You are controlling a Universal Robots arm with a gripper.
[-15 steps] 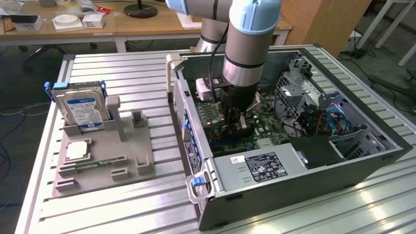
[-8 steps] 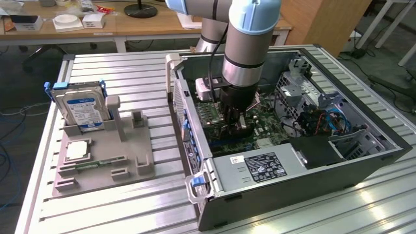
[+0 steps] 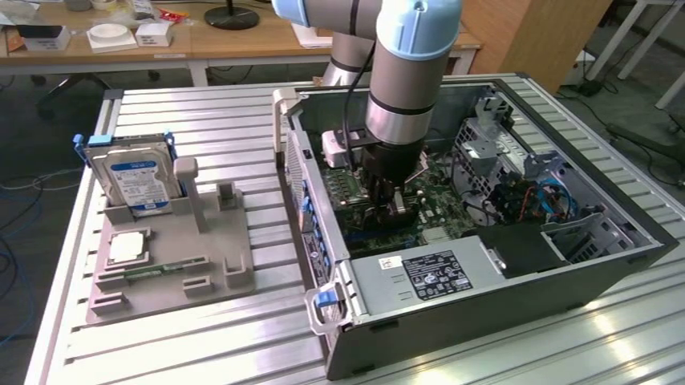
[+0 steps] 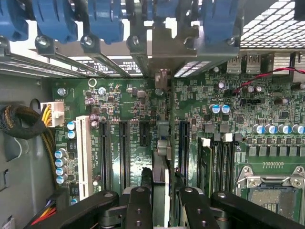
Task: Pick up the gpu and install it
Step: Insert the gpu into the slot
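Clamping is observed inside the open computer case [image 3: 599, 265]: the gripper [image 3: 392, 202] is positioned over the motherboard [image 4: 128, 100], its fingers [image 4: 139, 202] closed on the gpu [image 4: 161, 143]. The card is held upright and edge-on between them, in line with a slot directly beneath. Whether it is seated cannot be told. A hard drive [image 3: 134, 176] is seen in a grey holder [image 3: 160, 281] outside the case, well apart from the gripper.
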